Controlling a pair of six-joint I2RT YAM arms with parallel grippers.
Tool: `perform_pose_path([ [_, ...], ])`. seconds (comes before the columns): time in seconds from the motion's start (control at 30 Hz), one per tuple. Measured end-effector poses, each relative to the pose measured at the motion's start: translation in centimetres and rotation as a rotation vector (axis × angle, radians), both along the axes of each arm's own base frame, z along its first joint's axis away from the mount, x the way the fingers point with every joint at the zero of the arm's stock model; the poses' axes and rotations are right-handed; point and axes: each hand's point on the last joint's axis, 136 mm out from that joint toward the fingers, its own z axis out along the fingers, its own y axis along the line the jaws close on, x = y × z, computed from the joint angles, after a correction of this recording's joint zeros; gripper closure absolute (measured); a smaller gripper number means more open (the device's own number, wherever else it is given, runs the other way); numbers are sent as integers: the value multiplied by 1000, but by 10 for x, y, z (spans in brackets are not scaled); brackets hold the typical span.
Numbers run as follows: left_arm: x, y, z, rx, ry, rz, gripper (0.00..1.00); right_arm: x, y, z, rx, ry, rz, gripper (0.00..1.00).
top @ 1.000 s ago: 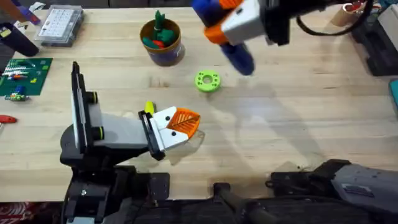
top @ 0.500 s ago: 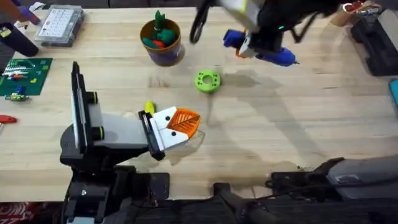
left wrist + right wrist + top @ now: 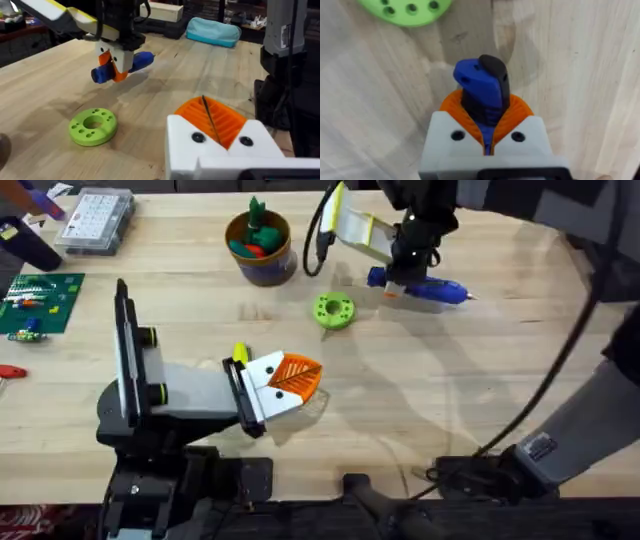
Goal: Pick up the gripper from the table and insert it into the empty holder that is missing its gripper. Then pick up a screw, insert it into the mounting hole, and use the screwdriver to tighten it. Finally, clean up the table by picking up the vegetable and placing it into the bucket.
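Your right gripper (image 3: 405,280), white with orange ribbed pads, is clenched on the screwdriver (image 3: 425,288), the one with a thick bright-blue handle and black cap. In the overhead view the tool lies roughly level at the far middle of the light wooden table (image 3: 500,380), tip pointing right. The right wrist view shows its black-capped blue end (image 3: 482,82) standing out between the orange pads (image 3: 515,112), above the wood. From the left wrist view, the same gripper (image 3: 112,67) carries the blue handle (image 3: 122,67) just off the tabletop, a shadow beneath it.

A flat green disc with small holes (image 3: 333,311) lies on the table near the screwdriver, on its left and a little nearer you.

The small brownish bucket with a dark purple band (image 3: 260,248) stands at the far side, left of the disc, with green and red pieces inside.

Your left gripper (image 3: 212,120) shows orange ribbed pads pressed together, grasping nothing. A clear plastic parts box (image 3: 95,220) sits at the far left corner.
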Motion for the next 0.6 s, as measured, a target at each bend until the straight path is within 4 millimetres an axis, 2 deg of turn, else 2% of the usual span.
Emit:
perform_pose_path([
  [0.2,0,0,0,0,0,0,984,-2,-16,-15,8,68,-42,962],
  [0.47,0,0,0,0,0,3,984,4,-12,-16,31,54,2,963],
  [0.6,0,0,0,0,0,3,984,4,-15,-31,13,92,51,965],
])
